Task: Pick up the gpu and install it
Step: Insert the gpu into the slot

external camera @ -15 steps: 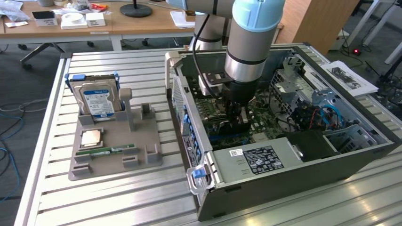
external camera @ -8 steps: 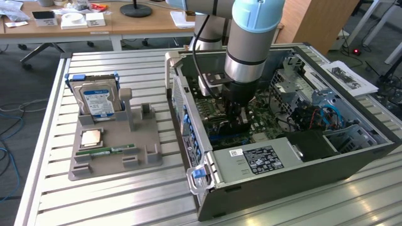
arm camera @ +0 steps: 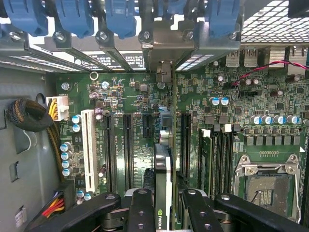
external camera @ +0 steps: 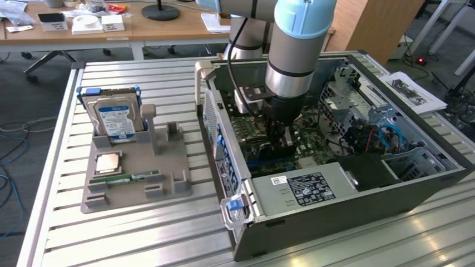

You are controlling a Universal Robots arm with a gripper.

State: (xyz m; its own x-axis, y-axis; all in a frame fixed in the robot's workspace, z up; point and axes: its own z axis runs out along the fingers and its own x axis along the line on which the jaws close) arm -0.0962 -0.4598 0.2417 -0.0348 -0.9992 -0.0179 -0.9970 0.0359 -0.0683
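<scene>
The gpu (arm camera: 163, 164) stands edge-on between my two black fingers (arm camera: 140, 209), a green logo showing on its edge. My gripper (arm camera: 164, 212) is shut on it. The card runs along the green motherboard (arm camera: 130, 96) between the long black slots, and its metal end (arm camera: 164, 72) points at the rear bracket openings under the blue latches (arm camera: 120, 17). Whether it sits fully in a slot I cannot tell. In the exterior view my gripper (external camera: 281, 138) reaches straight down into the open computer case (external camera: 349, 194), low over the board.
A grey holder tray (external camera: 172, 186) at the exterior view's left carries a hard drive (external camera: 115, 118), a CPU chip (external camera: 109, 162) and a RAM stick (external camera: 124, 178). Inside the case are the power supply (external camera: 308, 188), drive cage (external camera: 349, 94), cables (arm camera: 29, 116) and CPU socket (arm camera: 265, 186).
</scene>
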